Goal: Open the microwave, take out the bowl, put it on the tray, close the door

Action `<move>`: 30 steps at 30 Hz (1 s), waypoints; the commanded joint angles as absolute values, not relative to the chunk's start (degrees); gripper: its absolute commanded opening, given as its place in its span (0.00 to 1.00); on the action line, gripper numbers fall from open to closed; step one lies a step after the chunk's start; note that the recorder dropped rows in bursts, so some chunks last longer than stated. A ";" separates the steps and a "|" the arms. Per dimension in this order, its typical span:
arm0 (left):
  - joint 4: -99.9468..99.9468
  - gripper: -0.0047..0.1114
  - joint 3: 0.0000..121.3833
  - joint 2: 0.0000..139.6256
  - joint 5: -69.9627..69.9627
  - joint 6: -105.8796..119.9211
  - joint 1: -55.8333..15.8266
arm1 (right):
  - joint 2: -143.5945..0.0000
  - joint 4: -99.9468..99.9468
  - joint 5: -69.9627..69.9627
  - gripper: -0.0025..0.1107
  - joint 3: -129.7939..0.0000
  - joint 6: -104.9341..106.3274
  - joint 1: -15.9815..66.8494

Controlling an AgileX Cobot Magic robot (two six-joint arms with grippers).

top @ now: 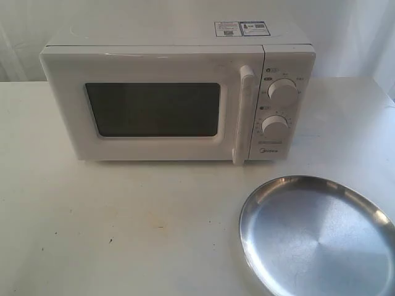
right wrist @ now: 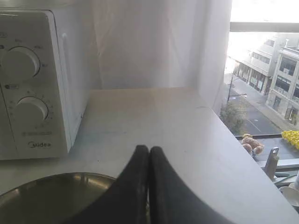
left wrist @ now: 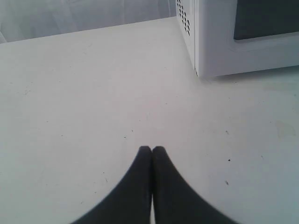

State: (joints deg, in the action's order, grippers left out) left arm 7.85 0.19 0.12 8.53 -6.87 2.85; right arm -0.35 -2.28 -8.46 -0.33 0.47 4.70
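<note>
Only wrist-cam, L hand (left wrist: 151, 149), R hand (right wrist: 148, 148), closed

Exterior cam is looking down from the front at the whole microwave (top: 166, 105) and tray (top: 318, 237). Left wrist cam is sitting low, facing its vented side corner; right wrist cam is facing the knobs (right wrist: 19, 63) across the tray rim.

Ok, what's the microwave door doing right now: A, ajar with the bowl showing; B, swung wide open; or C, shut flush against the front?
C: the door sits flush with the knob panel, with its handle right beside the panel and no gap showing.
</note>
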 commanded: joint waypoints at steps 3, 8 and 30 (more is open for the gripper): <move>7.73 0.04 0.00 0.00 8.52 -7.15 2.71 | 0.00 -2.86 -3.48 0.02 0.00 -1.97 4.49; 7.73 0.04 0.00 0.00 8.52 -7.15 2.71 | 0.00 -2.99 4.19 0.02 0.00 -11.64 4.49; 7.73 0.04 0.00 0.00 8.52 -7.15 2.71 | 0.00 1.38 19.00 0.02 0.00 -39.44 4.59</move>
